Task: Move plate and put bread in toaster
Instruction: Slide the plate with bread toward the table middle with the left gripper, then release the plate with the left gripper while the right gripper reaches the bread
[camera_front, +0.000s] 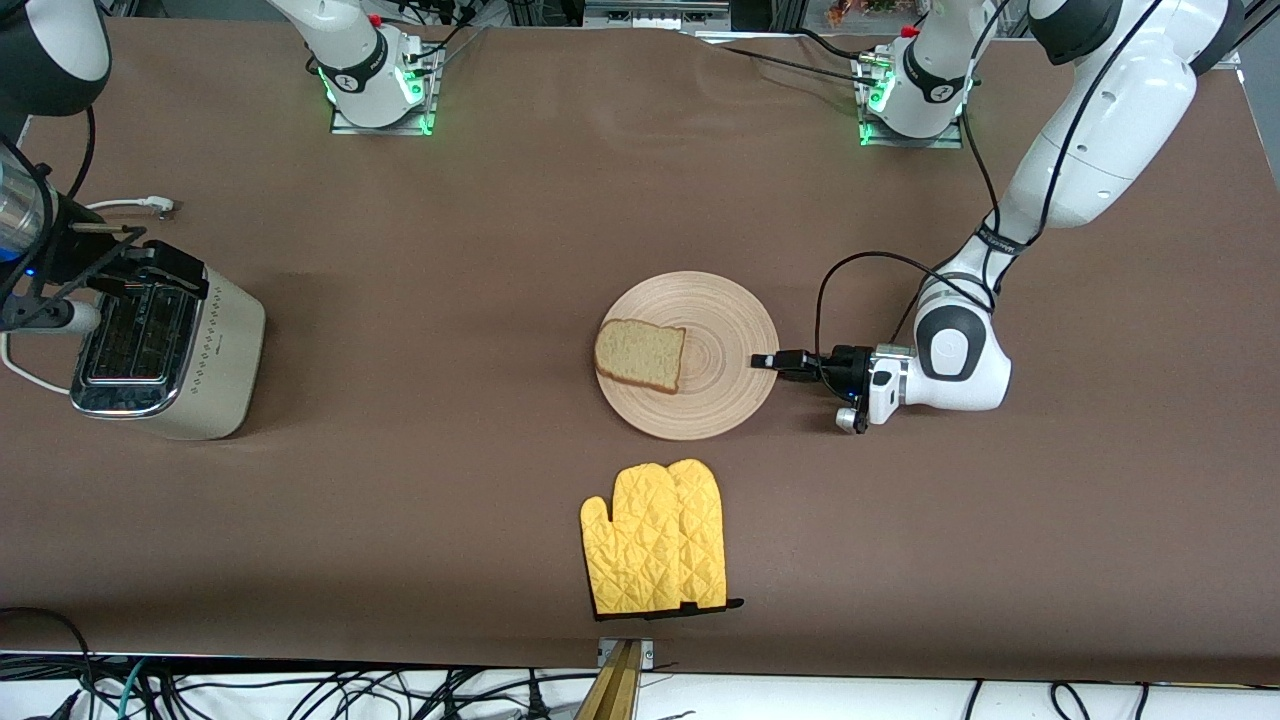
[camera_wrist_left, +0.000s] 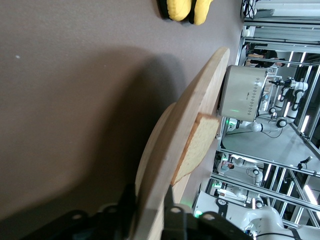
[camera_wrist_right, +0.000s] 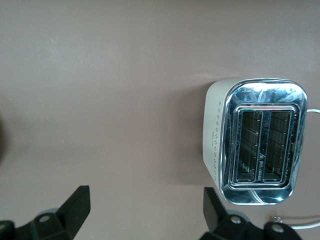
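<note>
Yellow oven mitt (camera_front: 655, 537): nearest the camera.
Plate (camera_front: 722, 385): mid-table, bread (camera_front: 640, 354) on it.
Left gripper (camera_front: 768, 362): at the rim toward the left arm's end, jaws astride the edge, apparently loosening.
Toaster (camera_front: 200, 350): right arm's end; right gripper (camera_wrist_right: 145, 206) wide open above, empty.

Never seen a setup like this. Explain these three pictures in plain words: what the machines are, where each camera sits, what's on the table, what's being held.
Two white robot arms stand at a brown table. The big picture looks down from across it; the other two come from cameras on the arms' wrists. On the table lie a wooden plate carrying a slice of bread, a yellow oven mitt nearer the camera, and a toaster at the right arm's end. The left claw has a finger on each face of the plate's rim, seen close in its wrist picture. The right claw hangs open above the toaster, holding nothing.
</note>
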